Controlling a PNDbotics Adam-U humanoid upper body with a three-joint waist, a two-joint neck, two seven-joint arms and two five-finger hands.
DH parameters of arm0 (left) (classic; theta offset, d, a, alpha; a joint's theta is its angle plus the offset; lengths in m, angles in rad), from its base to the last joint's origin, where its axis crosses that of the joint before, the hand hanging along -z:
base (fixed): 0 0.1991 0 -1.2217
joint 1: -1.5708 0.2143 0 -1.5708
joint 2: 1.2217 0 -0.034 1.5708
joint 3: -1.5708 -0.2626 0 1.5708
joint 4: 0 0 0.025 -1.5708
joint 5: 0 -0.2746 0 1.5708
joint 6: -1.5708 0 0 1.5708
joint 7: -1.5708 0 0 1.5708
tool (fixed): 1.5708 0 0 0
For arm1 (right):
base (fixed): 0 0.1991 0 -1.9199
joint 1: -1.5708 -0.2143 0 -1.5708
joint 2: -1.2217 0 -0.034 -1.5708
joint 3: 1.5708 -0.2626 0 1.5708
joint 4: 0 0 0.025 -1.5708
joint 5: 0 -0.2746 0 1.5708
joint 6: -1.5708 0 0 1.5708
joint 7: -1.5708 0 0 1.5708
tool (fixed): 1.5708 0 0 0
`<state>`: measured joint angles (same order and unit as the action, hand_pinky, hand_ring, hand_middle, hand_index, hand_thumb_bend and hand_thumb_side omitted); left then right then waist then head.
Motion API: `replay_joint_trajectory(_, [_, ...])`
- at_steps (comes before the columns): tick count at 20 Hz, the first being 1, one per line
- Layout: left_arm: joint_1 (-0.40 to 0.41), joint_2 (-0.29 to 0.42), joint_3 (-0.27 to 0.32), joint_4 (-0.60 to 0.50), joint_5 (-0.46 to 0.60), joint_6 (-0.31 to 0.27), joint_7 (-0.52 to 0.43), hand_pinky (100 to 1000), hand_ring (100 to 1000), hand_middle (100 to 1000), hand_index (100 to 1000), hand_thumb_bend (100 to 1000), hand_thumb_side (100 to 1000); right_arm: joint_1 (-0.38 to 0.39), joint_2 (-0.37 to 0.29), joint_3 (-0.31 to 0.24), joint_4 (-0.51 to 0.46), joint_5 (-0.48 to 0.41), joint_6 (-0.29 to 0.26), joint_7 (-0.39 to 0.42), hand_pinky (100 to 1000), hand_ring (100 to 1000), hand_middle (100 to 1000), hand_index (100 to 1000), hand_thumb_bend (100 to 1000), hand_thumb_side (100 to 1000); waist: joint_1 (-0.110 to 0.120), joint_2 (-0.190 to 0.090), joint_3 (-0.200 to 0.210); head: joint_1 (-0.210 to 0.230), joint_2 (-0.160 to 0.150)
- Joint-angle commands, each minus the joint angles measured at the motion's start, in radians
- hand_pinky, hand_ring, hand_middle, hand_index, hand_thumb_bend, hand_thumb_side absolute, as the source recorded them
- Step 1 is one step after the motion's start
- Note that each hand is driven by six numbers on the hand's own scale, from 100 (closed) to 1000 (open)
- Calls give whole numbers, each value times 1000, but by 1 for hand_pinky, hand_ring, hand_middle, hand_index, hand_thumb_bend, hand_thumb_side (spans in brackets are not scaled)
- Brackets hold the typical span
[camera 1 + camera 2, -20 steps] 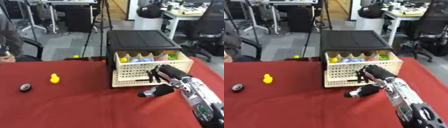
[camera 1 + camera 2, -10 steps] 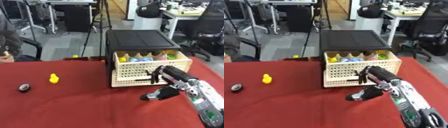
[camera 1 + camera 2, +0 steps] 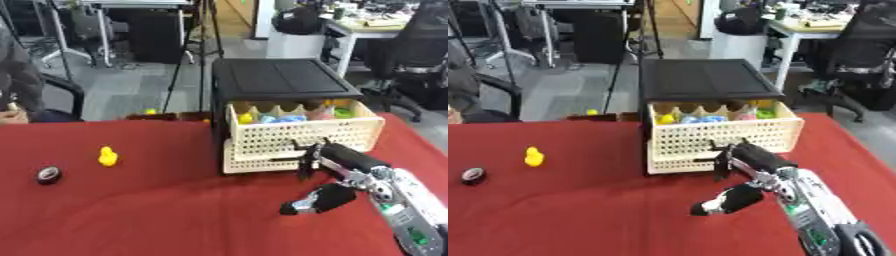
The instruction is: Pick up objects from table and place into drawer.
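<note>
1. Left eye view: right hand point(image 3: 325, 186) is held above the red table point(image 3: 157, 210), just in front of the open drawer point(image 3: 302, 131), fingers up near the drawer front, thumb stuck out to the view's left. Fingers look curled, holding nothing that I can see.
2. Key relation: the things left on the table, a yellow duck point(image 3: 107, 156) and a small dark round thing point(image 3: 48, 174), lie well apart from that hand, far off to the robot's left. The drawer is right beside the hand.
3. Duck stands upright, so its long axis is vertical; the dark thing lies flat nearer the table's left edge, just beside and in front of the duck.
4. Left hand is in neither view, so which arm is nearer can't be settled; from where the pieces lie, the left side looks the shorter reach. That's a judgement.
5. Drawer is pulled out from the black cabinet point(image 3: 280, 80) and already holds several coloured pieces along its back.
6. Right eye view: shows more of the right forearm, down to its joint at the bottom edge, and clearer table between thumb and drawer base. Left eye view cuts the arm at the right edge.
</note>
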<state>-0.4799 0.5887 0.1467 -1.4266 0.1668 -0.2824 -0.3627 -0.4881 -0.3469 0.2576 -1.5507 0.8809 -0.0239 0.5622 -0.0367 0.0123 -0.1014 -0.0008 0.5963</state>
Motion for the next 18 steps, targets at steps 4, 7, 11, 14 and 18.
replay_joint_trajectory(4, [-6, 16, 16, -25, 5, -2, 3, 508, 624, 641, 836, 100, 738, -51, 5, -4, 68, 25, -4, -4, 171, 100, 485, 566, 809, 673, 10, -8, 7, -3, 2])
replay_joint_trajectory(7, [-2, 15, 18, -30, 9, -1, 4, 510, 624, 641, 836, 100, 738, -63, 11, -9, 103, 44, -2, -17, 172, 100, 495, 571, 809, 674, 12, -8, 12, -5, 3])
replay_joint_trajectory(11, [1, 12, 22, -34, 12, 3, 7, 515, 624, 641, 836, 100, 739, -75, 15, -18, 138, 68, 2, -37, 171, 100, 508, 577, 804, 682, 13, -8, 15, -6, 4])
replay_joint_trajectory(14, [3, 10, 25, -36, 13, 8, 7, 518, 624, 641, 836, 100, 740, -87, 16, -23, 157, 85, 5, -51, 170, 100, 512, 582, 799, 694, 13, -8, 16, -6, 5])
replay_joint_trajectory(18, [6, 11, 25, -37, 12, 9, 6, 518, 623, 641, 836, 100, 741, -104, 14, -30, 171, 101, 7, -67, 167, 100, 513, 584, 796, 709, 12, -9, 18, -6, 6])
